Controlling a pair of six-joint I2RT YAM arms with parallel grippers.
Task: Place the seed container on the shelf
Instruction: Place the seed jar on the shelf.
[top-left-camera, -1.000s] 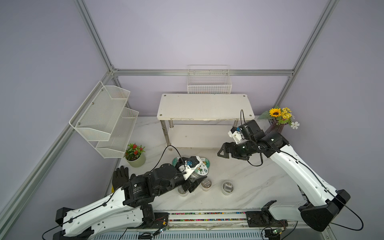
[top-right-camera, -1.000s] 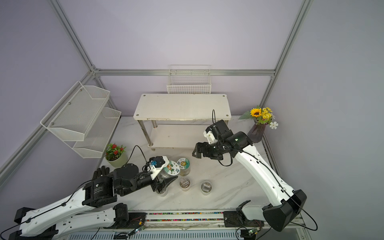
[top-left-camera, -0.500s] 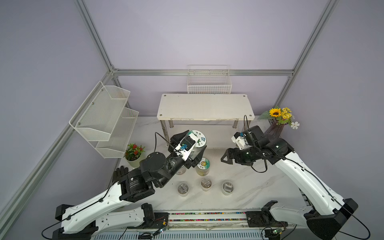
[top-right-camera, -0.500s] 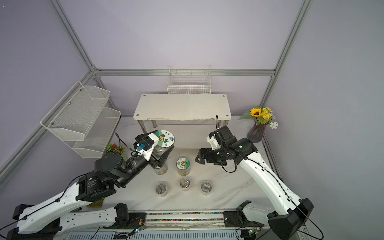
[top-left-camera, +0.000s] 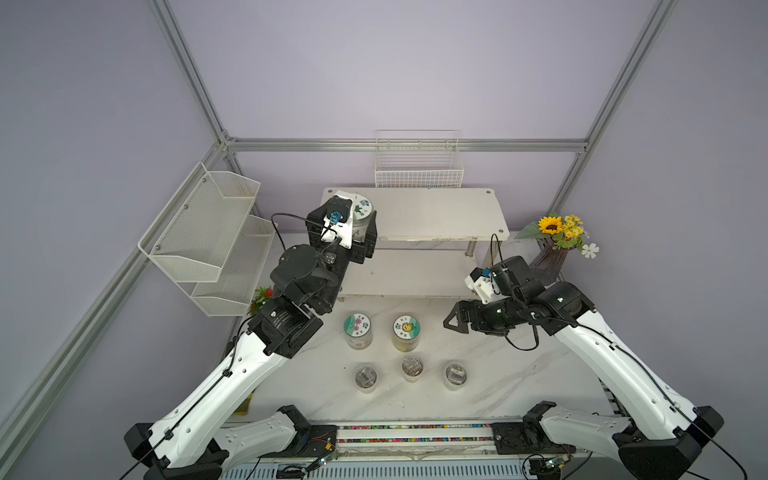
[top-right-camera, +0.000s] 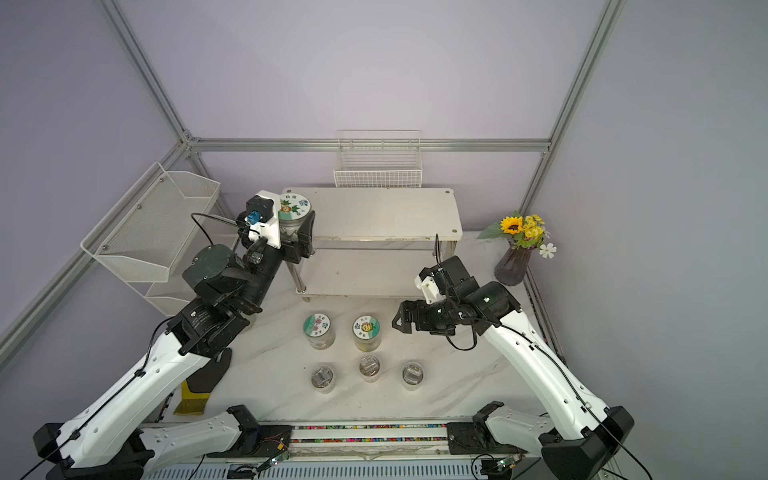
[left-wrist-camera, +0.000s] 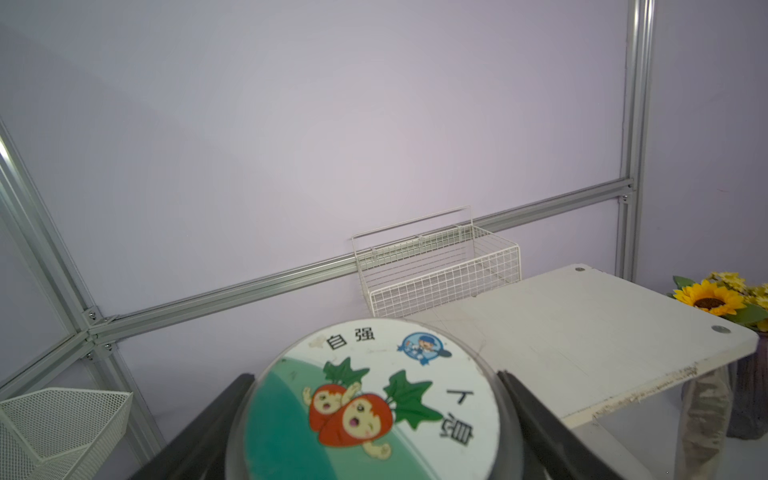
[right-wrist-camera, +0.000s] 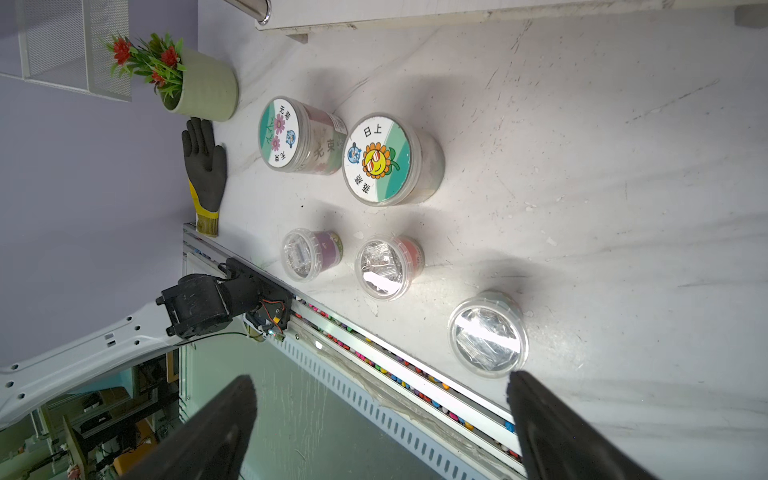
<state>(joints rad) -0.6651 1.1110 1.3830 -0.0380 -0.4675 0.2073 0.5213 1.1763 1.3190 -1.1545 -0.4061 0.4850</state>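
In both top views the left gripper (top-left-camera: 351, 227) is up at the left end of the shelf (top-left-camera: 436, 212), clamped on the seed container (top-left-camera: 360, 208), lid up over the corner of the top board. Does the base touch the board? Can't tell: the wrist camera mount blocks that side. The right gripper (top-left-camera: 454, 320) hangs over the table (top-left-camera: 519, 374), spread wide and empty, near the labelled jars (top-left-camera: 358, 325).

Left wrist view now, and here's the close-up: cartoon radishes on the lid, dark fingers (left-wrist-camera: 216, 415) pressed to both sides. The container's body and base are cut off below. The top board runs away behind it, with the wire basket (left-wrist-camera: 436, 270) beyond.

Right wrist view: fingers (right-wrist-camera: 216, 424) far apart, only air between them. The glove (right-wrist-camera: 205, 166) and the potted plant (right-wrist-camera: 195, 83) show whole here; from above the left arm covers most of the plant. The small cups (right-wrist-camera: 380, 266) stand in a row, their contents lost in glare. The shelf is just a sliver at the edge.
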